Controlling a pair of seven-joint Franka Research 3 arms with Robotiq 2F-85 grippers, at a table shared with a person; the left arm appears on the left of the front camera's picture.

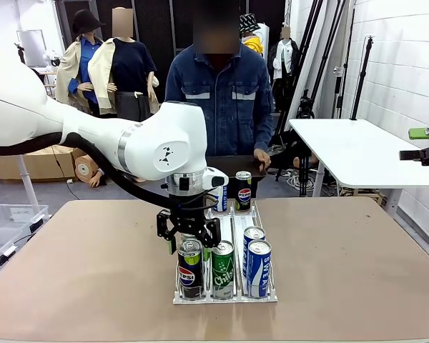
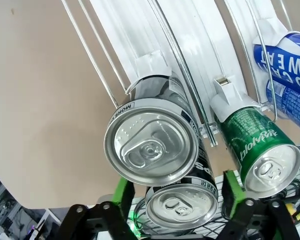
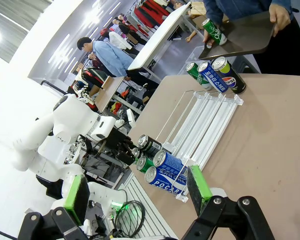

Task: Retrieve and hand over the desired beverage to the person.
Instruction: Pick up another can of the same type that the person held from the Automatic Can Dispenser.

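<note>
The brown tabletop (image 1: 86, 271) runs from the robot's side to the person (image 1: 225, 93), who stands at the far edge in a dark blue denim jacket. One of the person's hands (image 1: 262, 157) rests on a dark tray (image 1: 229, 166) held at waist height. In the right wrist view a green can (image 3: 212, 31) shows at the tray's other end, by the person's other hand; whether it stands on the tray I cannot tell.

A clear rack (image 1: 225, 297) with three lanes lies mid-tabletop. At its near end stand a black can (image 1: 189, 271) in the left lane, a green can beside it (image 1: 222, 268) in the middle lane, and two blue cans (image 1: 258, 264) one behind the other in the right lane. At the far end stand another black Pepsi can (image 1: 243, 190) and a blue-and-white can (image 1: 222, 201) partly hidden by the arm.

The left hand (image 1: 191, 241) points straight down over the left lane. Its green pads (image 2: 122, 192) stand one on each side of the black can's top – a narrow gap shows at either side, so the jaws are parted and not gripping. A second black can (image 2: 151, 147) stands just beyond, in the same lane.

The right hand (image 3: 137, 192) hangs off to the side of the tabletop – its jaws wide apart, nothing between them.
</note>
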